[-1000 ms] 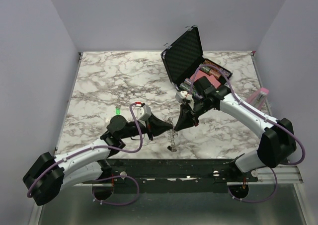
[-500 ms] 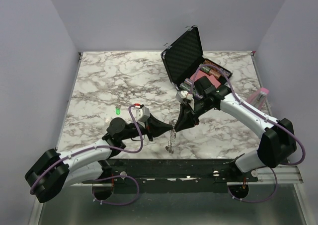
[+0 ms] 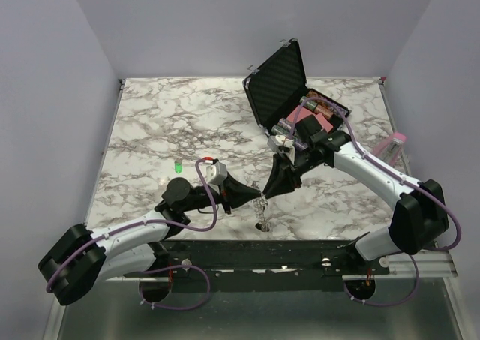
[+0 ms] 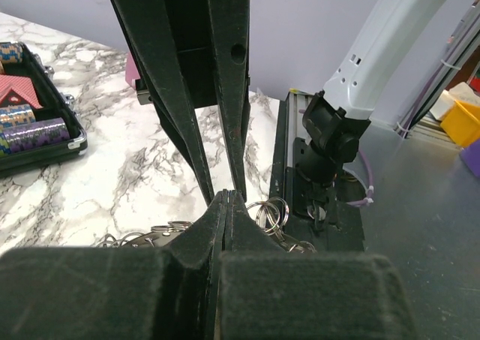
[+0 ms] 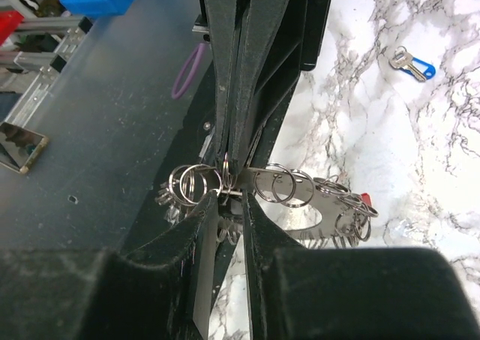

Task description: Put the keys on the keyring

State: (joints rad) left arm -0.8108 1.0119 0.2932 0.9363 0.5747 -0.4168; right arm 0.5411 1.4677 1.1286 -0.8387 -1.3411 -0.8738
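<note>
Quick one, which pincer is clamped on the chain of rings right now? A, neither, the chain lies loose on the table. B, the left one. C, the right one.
B: the left pincer is pinched shut on the keyring, holding it up off the marble, while the right pincer has its fingers apart beside it.

- We see a marble-patterned table point(image 3: 165, 122).
- At its far right an open black case point(image 3: 279, 81) holds pink and patterned pieces.
- A small green piece point(image 3: 178, 166) lies left.
- A pink object point(image 3: 395, 146) sits at the right edge.
</note>
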